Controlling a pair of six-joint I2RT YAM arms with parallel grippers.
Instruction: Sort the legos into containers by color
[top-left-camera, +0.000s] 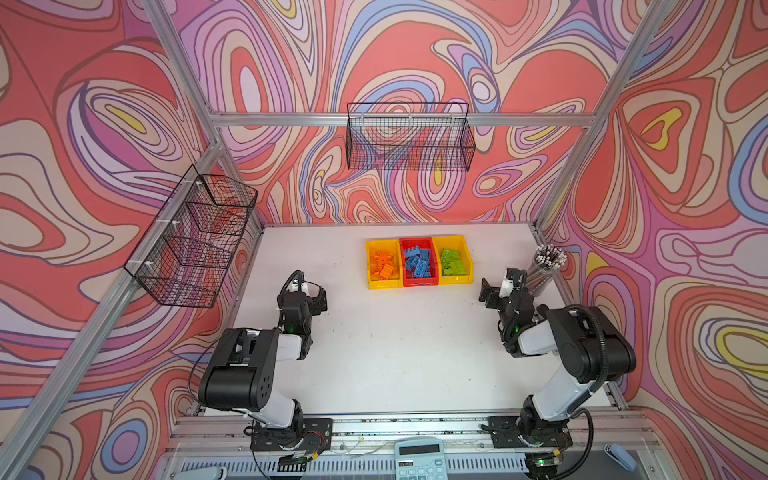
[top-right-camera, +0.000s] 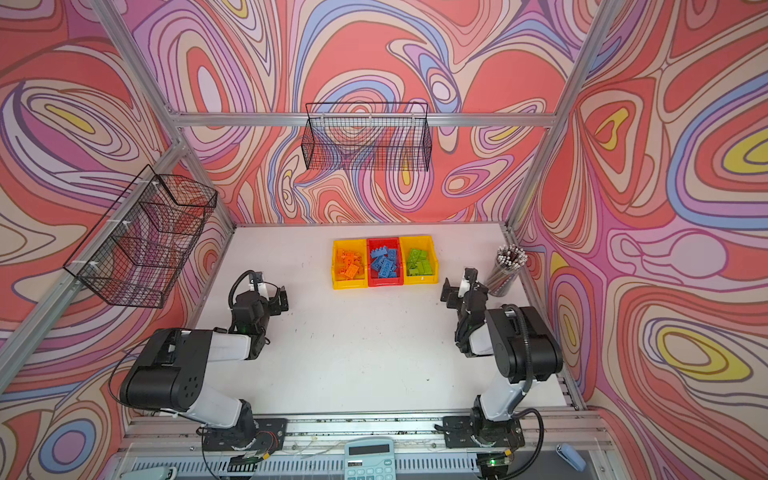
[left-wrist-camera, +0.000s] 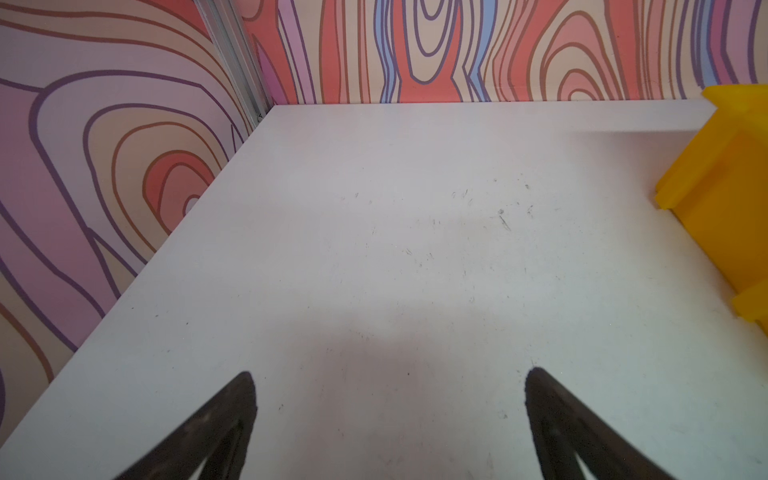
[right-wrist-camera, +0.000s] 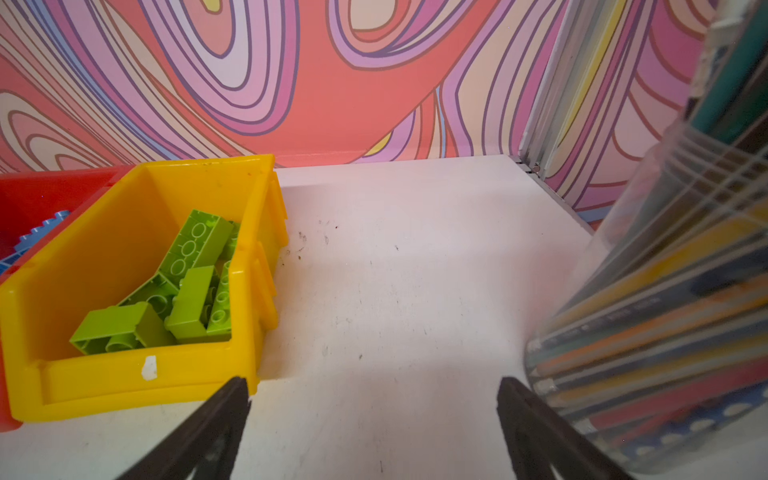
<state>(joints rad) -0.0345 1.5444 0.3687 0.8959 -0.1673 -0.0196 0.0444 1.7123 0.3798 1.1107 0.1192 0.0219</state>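
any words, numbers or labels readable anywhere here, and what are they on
None can be read with certainty.
calculator: key markings and display, too small to read.
pencils: faint printing along the shafts, too blurred to read.
white sticker on the yellow bin: looks blank.

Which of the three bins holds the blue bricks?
In both top views, the red bin, middle of the row. The left-hand yellow bin holds orange bricks, the right-hand yellow bin green bricks.
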